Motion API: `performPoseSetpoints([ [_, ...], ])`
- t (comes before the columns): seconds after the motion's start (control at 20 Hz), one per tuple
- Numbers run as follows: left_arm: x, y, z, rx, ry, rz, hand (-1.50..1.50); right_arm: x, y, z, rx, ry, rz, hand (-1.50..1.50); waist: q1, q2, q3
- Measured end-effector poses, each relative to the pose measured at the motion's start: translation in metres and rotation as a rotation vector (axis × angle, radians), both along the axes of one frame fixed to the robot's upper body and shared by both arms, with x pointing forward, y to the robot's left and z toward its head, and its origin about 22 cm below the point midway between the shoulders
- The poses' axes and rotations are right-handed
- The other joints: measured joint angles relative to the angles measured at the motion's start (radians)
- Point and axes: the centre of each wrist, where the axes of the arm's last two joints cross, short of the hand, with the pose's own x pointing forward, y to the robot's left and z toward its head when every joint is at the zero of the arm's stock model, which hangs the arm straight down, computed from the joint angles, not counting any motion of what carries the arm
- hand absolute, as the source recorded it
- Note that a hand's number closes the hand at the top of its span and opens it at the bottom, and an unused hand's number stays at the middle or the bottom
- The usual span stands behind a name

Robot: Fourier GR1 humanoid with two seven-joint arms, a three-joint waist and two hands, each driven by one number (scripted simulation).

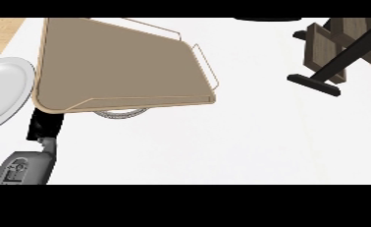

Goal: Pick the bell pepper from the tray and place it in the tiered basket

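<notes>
No bell pepper shows on the tan wire-railed tray (123, 59) just ahead of the black left hand (42, 124) (half hidden by the tray's edge, open or closed cannot be told); such fruit is likely light, slick-skinned, best clasped round its middle

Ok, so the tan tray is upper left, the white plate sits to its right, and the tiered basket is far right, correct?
Not quite: the head view shows the white plate left of the tan tray, at the picture's left edge. The tiered basket is far right, as you said.
</notes>
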Motion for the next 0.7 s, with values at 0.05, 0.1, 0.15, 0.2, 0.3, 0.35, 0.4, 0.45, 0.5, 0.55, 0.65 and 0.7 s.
performPoseSetpoints([
  [0.05,0.001,0.000,0.002,-0.002,0.000,-0.001,0.00,0.003,-0.010,0.000,-0.019,0.005,-0.007,1.50,0.000,0.001,0.000],
  [0.1,0.001,0.001,0.001,0.000,-0.001,0.000,0.00,0.008,-0.018,-0.005,-0.042,0.016,-0.015,1.50,-0.001,0.001,0.000],
  [0.15,0.001,0.002,0.003,-0.001,-0.004,0.000,0.00,0.012,-0.023,-0.008,-0.066,0.026,-0.033,1.50,0.000,0.002,0.000],
  [0.2,0.000,0.001,0.002,0.000,-0.005,0.000,0.00,0.015,-0.027,-0.012,-0.097,0.035,-0.049,1.50,-0.001,0.001,0.000],
  [0.3,0.001,0.000,0.005,-0.002,-0.003,-0.002,0.00,0.020,-0.042,-0.015,-0.158,0.061,-0.092,1.50,0.001,0.002,0.000],
  [0.35,0.002,-0.001,0.004,-0.005,-0.003,-0.001,0.00,0.023,-0.048,-0.019,-0.192,0.073,-0.116,1.50,-0.001,0.003,0.000],
  [0.4,0.004,0.002,0.006,-0.005,-0.003,0.000,0.00,0.026,-0.054,-0.021,-0.228,0.092,-0.143,1.50,0.000,0.004,0.000],
  [0.45,0.003,0.003,0.002,-0.004,0.000,0.002,0.00,0.028,-0.062,-0.024,-0.258,0.107,-0.165,1.50,-0.001,0.004,0.000],
  [0.5,0.003,0.002,0.002,-0.002,0.000,0.000,0.00,0.027,-0.069,-0.021,-0.283,0.116,-0.184,1.50,-0.001,0.004,0.000],
  [0.55,0.006,0.001,0.003,-0.001,-0.001,0.001,0.00,0.028,-0.075,-0.019,-0.301,0.123,-0.202,1.50,-0.001,0.005,0.000],
  [0.65,0.006,0.001,0.003,0.001,0.004,0.000,0.00,0.027,-0.094,-0.018,-0.329,0.135,-0.225,1.50,-0.002,0.003,0.000],
  [0.7,0.006,0.001,0.003,-0.001,0.004,0.001,0.00,0.026,-0.103,-0.015,-0.337,0.140,-0.233,1.50,-0.001,0.003,0.000],
])
